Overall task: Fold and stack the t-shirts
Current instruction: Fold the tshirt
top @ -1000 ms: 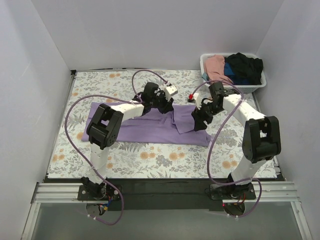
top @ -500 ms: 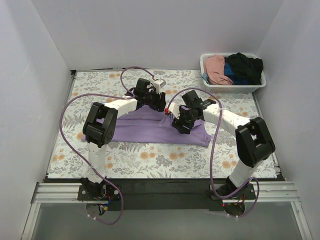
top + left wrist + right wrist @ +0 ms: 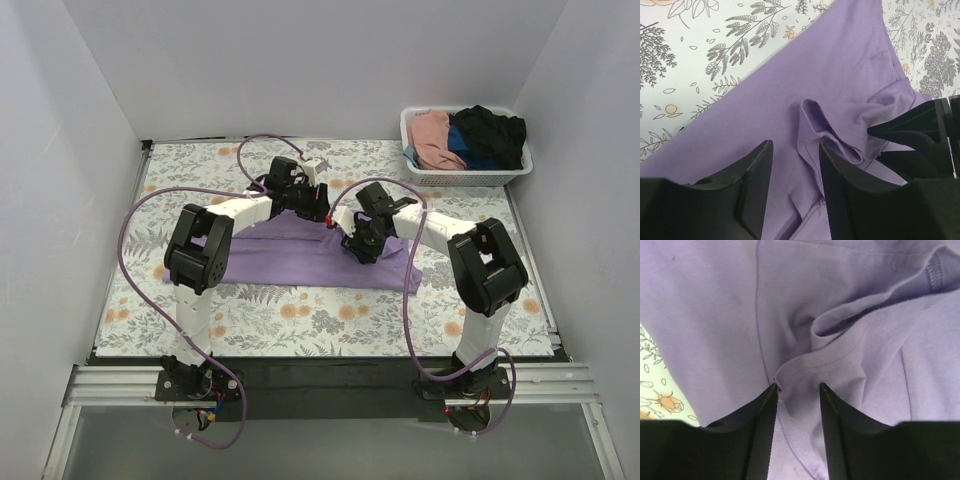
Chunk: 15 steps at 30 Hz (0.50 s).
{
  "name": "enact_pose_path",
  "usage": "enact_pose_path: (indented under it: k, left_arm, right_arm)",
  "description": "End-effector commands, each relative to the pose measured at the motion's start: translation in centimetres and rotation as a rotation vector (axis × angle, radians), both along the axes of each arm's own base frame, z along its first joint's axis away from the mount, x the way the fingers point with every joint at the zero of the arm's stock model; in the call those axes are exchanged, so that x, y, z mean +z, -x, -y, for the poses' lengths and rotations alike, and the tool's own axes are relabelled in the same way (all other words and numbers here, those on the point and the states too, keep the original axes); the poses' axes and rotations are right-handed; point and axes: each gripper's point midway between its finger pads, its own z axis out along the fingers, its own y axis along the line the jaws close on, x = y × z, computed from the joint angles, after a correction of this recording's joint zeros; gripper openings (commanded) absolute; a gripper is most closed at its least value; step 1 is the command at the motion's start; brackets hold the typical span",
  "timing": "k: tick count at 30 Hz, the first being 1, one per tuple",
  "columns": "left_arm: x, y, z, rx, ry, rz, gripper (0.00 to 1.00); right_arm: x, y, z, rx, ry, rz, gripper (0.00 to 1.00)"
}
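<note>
Both spread: left fingers (image 3: 755,175) above lavender shirt (image 3: 840,65) wrinkle, right fingers (image 3: 760,432) straddling its fold.

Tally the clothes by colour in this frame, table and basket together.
Lavender t-shirt: 1
Pink garment: 1
Blue garment: 1
Black garment: 1
Total: 4

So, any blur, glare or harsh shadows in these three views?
Top external: evenly lit, sharp, soft shadows under the arms on the lavender t-shirt. Left wrist: cloth in focus, left gripper a dark featureless silhouette. Right wrist: stitching slightly blurred, right gripper likewise dark; no glare anywhere.
</note>
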Motion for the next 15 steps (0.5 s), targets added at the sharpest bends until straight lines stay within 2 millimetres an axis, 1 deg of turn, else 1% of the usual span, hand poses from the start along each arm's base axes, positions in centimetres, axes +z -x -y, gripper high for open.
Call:
enact_pose_path:
  k: [1,3,4,6,7,9,12,15]
  left_arm:
    - [3.3,-0.1,-0.5,0.015,0.039,0.028,0.41]
    - [3.4,-0.3,-0.8,0.023,0.042,0.027,0.41]
    - [3.4,-0.3,-0.9,0.024,0.044,0.028,0.41]
    - [3.4,-0.4,-1.1,0.027,0.043,0.031,0.41]
    - [3.4,-0.4,-1.1,0.023,0.043,0.036,0.41]
    - [3.4,-0.5,-1.2,0.018,0.044,0.041,0.41]
    - [3.2,-0.5,-1.0,0.007,0.050,0.039,0.41]
    - [3.2,-0.6,-0.8,0.000,0.055,0.040,0.41]
  right_arm:
    - [1.5,-2.3,-0.6,-0.032,-0.009,0.073,0.43]
    - [2.0,-3.1,-0.1,-0.054,-0.009,0.094,0.34]
    - [2.3,-3.4,0.0,-0.064,-0.010,0.103,0.26]
    - [3.4,-4.4,0.4,-0.087,-0.015,0.133,0.17]
    - [3.8,-4.9,0.6,-0.096,-0.017,0.146,0.10]
    - [5.1,-6.1,0.9,-0.114,-0.032,0.177,0.01]
    - [6.4,-7.5,1.3,-0.126,-0.043,0.212,0.01]
    - [7.1,-8.7,1.7,-0.132,-0.040,0.228,0.01]
